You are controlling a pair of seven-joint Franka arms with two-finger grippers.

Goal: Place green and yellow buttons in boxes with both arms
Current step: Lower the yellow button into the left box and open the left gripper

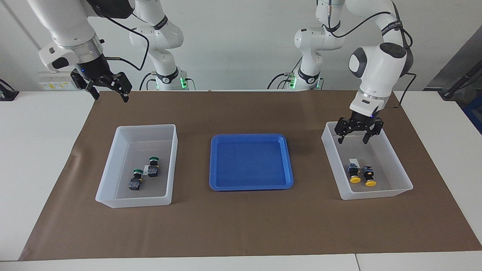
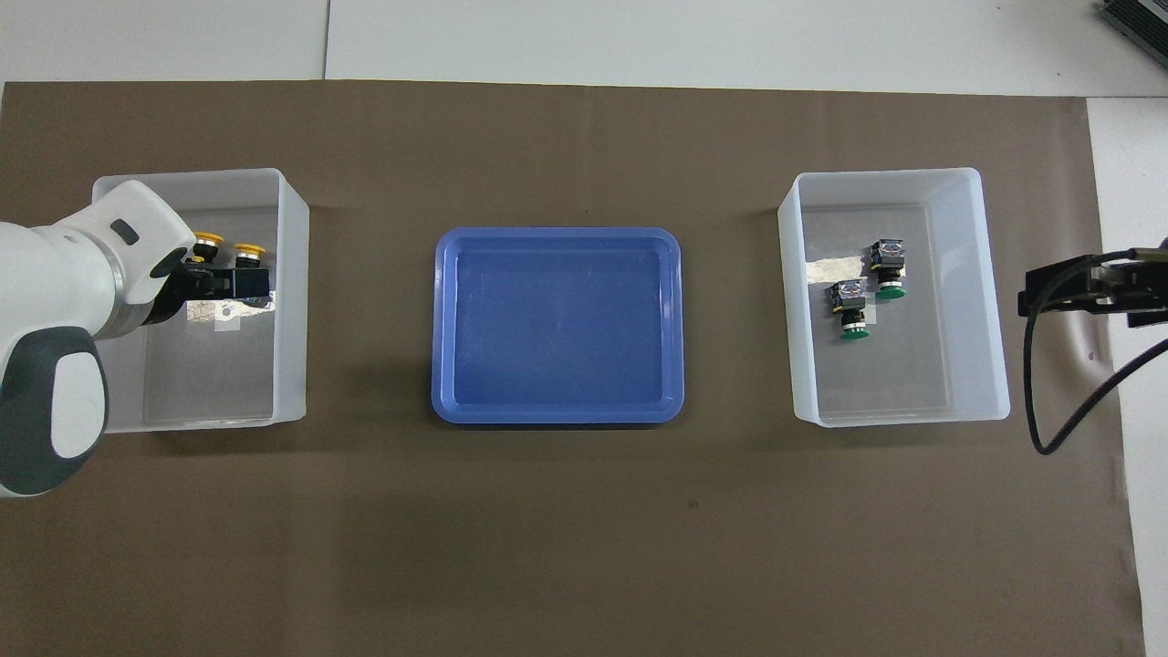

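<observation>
While both yellow buttons (image 1: pixel 360 177) are lying in their box (image 1: pixel 399 174), the left gripper (image 1: pixel 358 140) is hanging open above; the right gripper (image 1: pixel 110 96) is waiting open over the brown mat's (image 1: pixel 241 226) edge.

Bright, even light; soft shadows; sharp focus.

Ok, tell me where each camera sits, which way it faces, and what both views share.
Facing view: high across the table, looking at the robots; both white arms show in large part, the left pincer open over the translucent white plastic bin with the yellow-capped buttons, the right pincer open, waiting over the brown mat's edge.
Overhead view: above the robots' end, looking steeply down; only the left arm's wrist and pincer and the right pincer show.
Shared: both bins, the shallow blue plastic tray and all four buttons.
</observation>
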